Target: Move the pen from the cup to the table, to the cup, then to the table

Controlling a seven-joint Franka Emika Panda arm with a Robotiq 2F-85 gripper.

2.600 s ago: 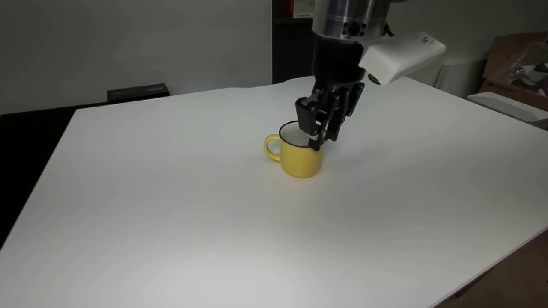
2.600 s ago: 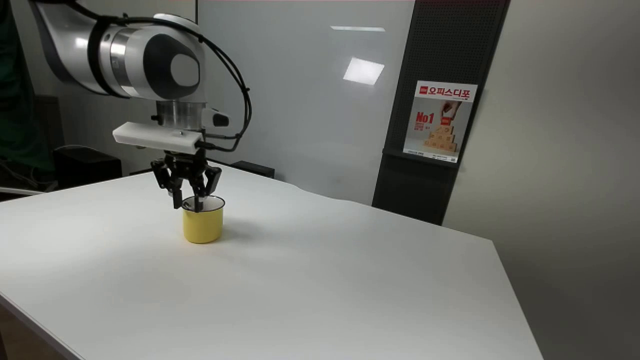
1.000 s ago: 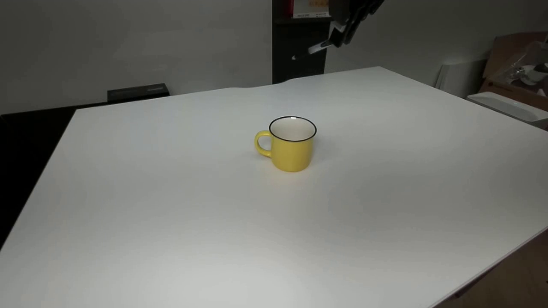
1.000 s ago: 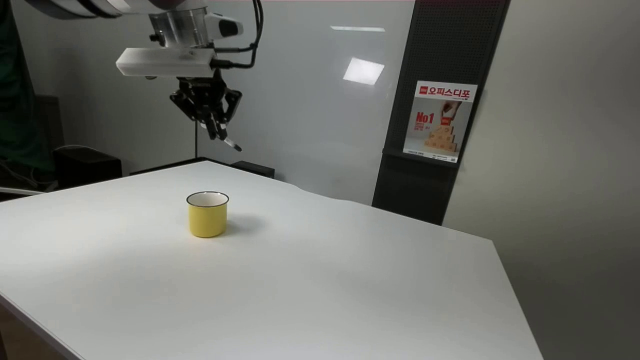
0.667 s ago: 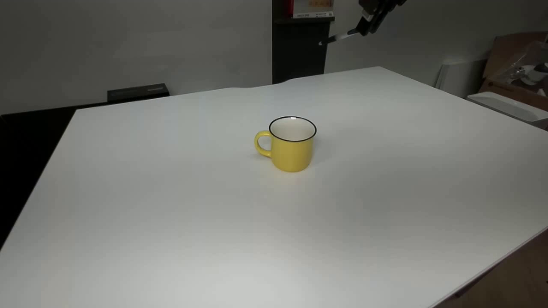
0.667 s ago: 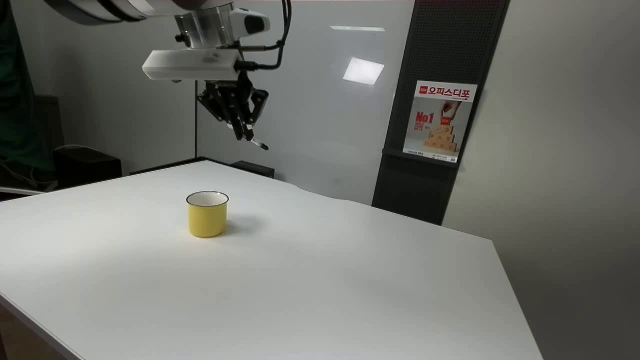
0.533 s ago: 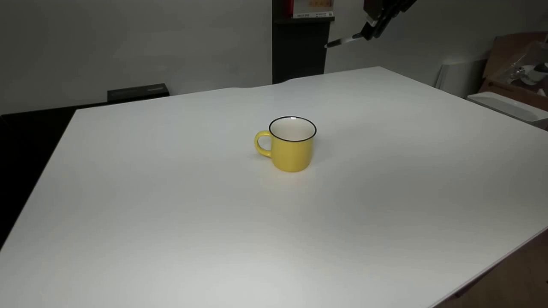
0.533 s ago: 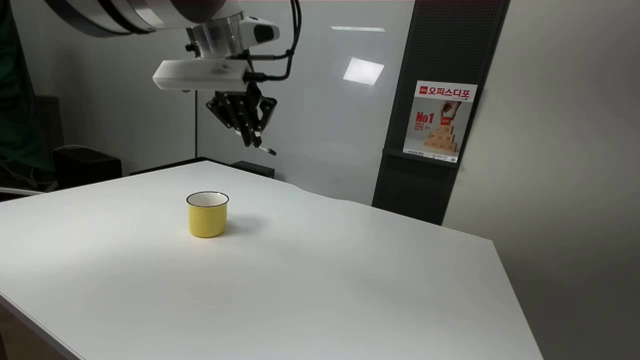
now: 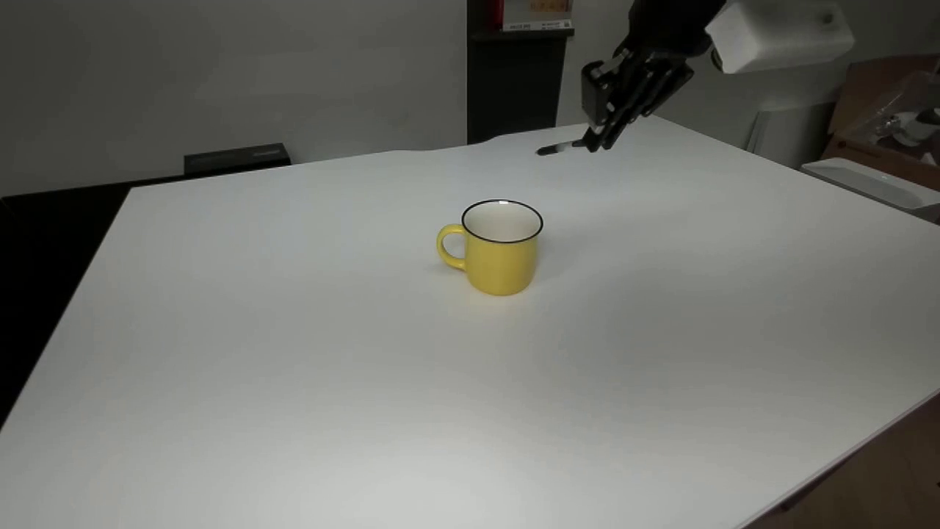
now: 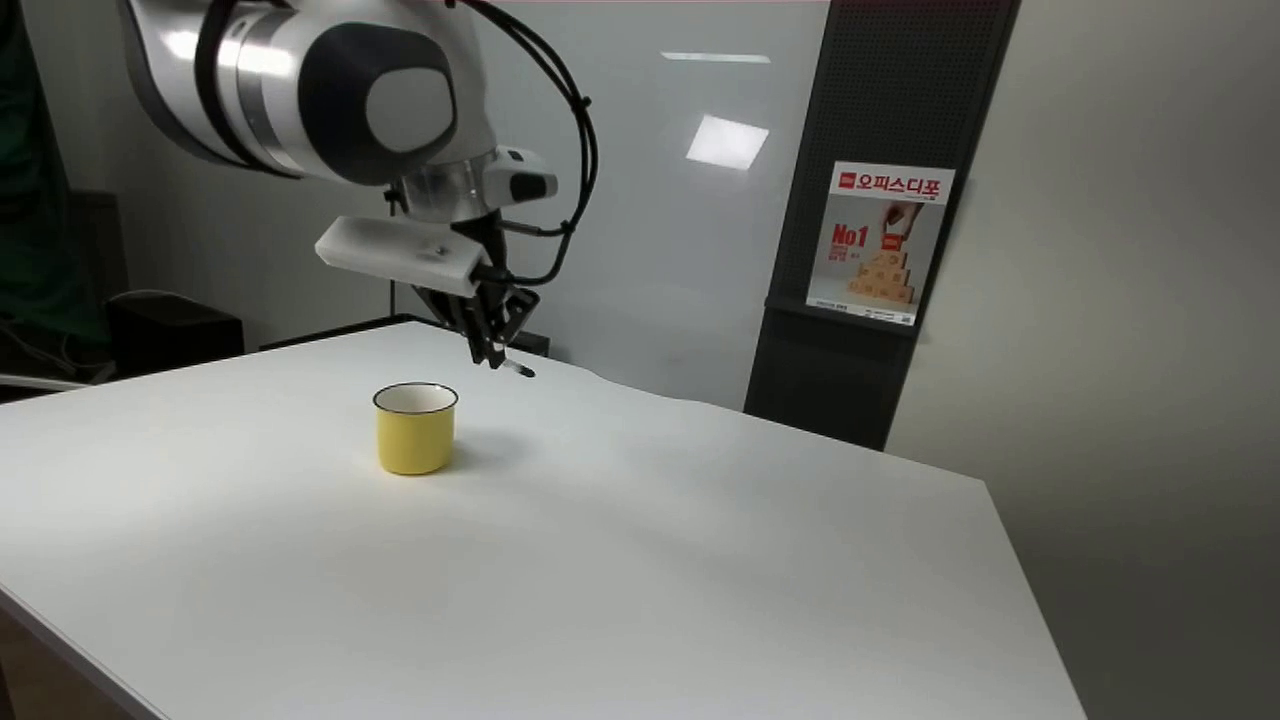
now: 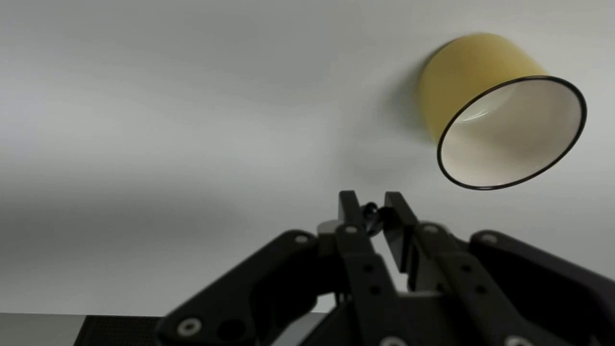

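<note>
Reading left to right in an exterior view, you meet first the cup [image 9: 501, 266], upright on the table [image 9: 308, 353], its handle [image 9: 441, 244] pointing left. Next comes the pen [image 9: 562, 148], outside the cup and apart from it, tilted well over, dark end downward; it appears to hang above the table, without contact. Your step in hand is judged to be a transfer to the table, though which of the two placements cannot be told. The next move should call for lowering the pen until it lies flat there, then parting the jaws gently, since so slim a barrel may roll; a return to the cup would need it more upright. Rightward of the pen stands your gripper [image 9: 598, 139], jaws drawn nearly together, the pen pinched between the tips, as the wrist view also shows. Right again is the white housing [image 9: 782, 35] by the wrist. For pose, your arm [image 10: 340, 95] in an exterior view extends from the upper left, bends down at the wrist and ends with the gripper pitched obliquely.
</note>
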